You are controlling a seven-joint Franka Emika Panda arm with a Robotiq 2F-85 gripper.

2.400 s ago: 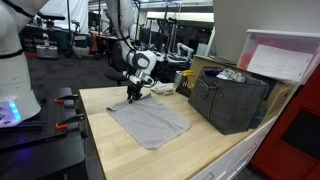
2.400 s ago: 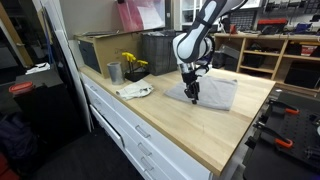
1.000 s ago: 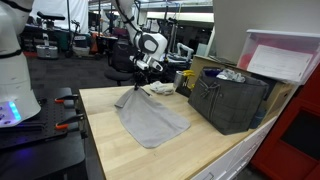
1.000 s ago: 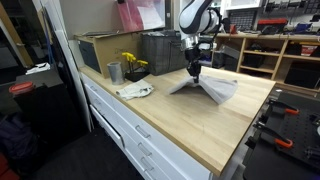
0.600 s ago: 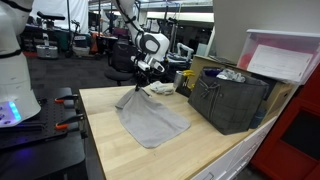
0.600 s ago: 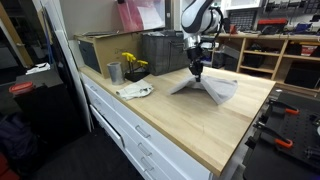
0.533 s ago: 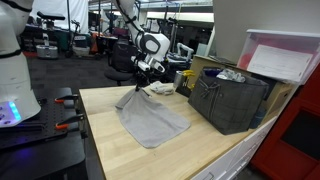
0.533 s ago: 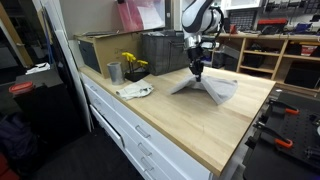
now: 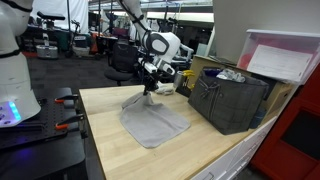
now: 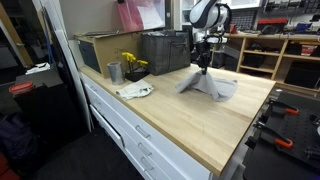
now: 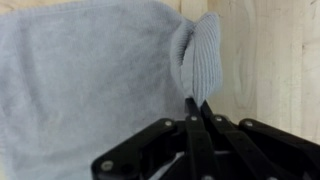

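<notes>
The grey towel (image 9: pixel 156 124) is pinched by the middle of its far edge in the closed gripper (image 9: pixel 150 88); so thin a fold could be dragged free by the cloth's weight

Blk crate (image 9: pixel 228 100), metal cup (image 10: pixel 114 72), ylw flowers (image 10: pixel 133 62)

Grey cloth (image 9: pixel 152 117), the middle of one edge lifted off the table.

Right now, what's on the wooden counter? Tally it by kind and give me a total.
Grey towel, pinched by the claw: 1
White crumpled cloth: 1
Metal cup: 1
Yellow flower bunch: 1
Dark crate: 1
Cardboard box: 1
Total: 6
</notes>
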